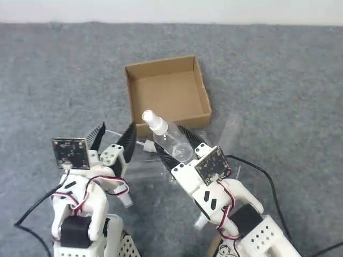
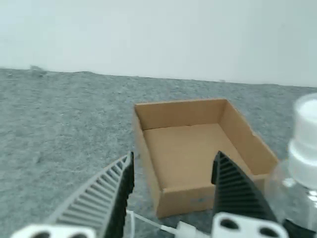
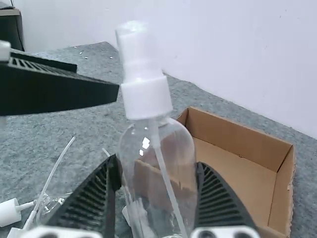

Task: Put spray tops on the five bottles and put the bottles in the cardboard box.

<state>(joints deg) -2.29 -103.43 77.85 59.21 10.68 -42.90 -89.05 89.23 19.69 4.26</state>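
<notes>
My right gripper [image 1: 170, 141] is shut on a clear bottle [image 1: 172, 138] that stands upright with a white spray top [image 1: 153, 121] on it, held just in front of the cardboard box [image 1: 140, 72]. In the right wrist view the bottle [image 3: 153, 158] sits between the two black fingers [image 3: 89, 198], with the spray top [image 3: 142, 74] above and the box [image 3: 277, 168] behind. To the left of the bottle my left gripper [image 1: 117, 127] is open with nothing in it. Through the left gripper [image 2: 173, 156] I see the empty box [image 2: 148, 119], and the bottle [image 2: 303, 148] off to the side.
Clear bottles without tops lie on the grey mat: one [image 1: 230, 128] to the right of the box, others [image 1: 142, 163] between the arms. Loose white spray tops with tubes [image 1: 143, 144] [image 2: 184, 229] [image 3: 11, 210] lie near the box's front wall.
</notes>
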